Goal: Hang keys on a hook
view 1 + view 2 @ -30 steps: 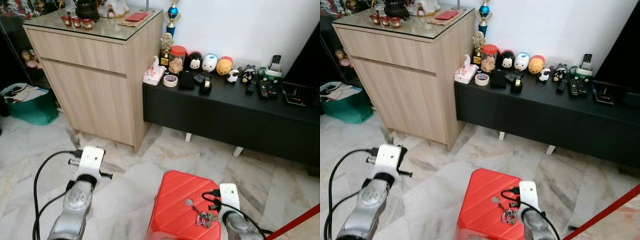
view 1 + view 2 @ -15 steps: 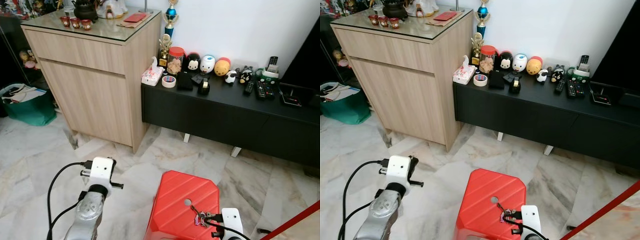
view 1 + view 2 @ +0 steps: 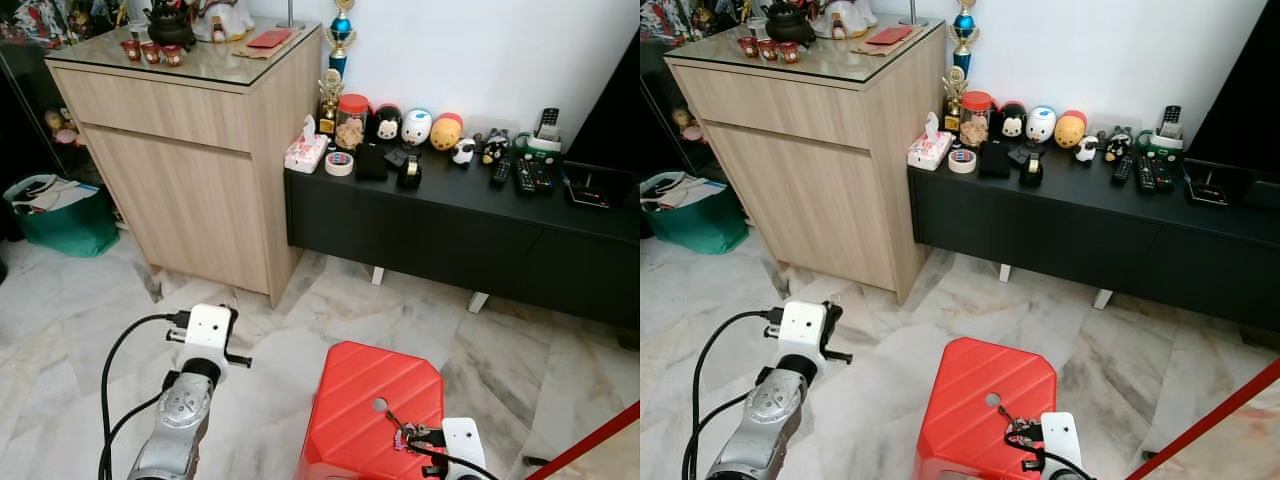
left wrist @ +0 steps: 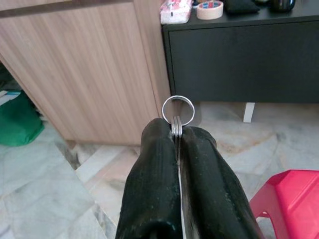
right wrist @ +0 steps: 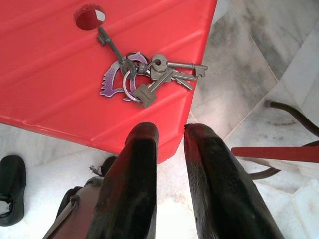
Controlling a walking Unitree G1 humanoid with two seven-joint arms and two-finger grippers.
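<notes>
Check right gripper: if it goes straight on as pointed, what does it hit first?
Likely the keys on the red stool. The right gripper points at the stool's near edge; depth is unclear, so it might meet that edge first.

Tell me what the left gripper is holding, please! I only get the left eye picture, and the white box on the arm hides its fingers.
Observer: The left gripper is shut on a thin metal ring, pinched at its fingertips.
Operator: Is there anything on the keys on the red stool?
Observer: The keys lie on the stool with a purple tag in the bunch.
Operator: Is the right gripper touching them?
Observer: No. The right gripper is open, near the stool's edge, apart from the keys.
</notes>
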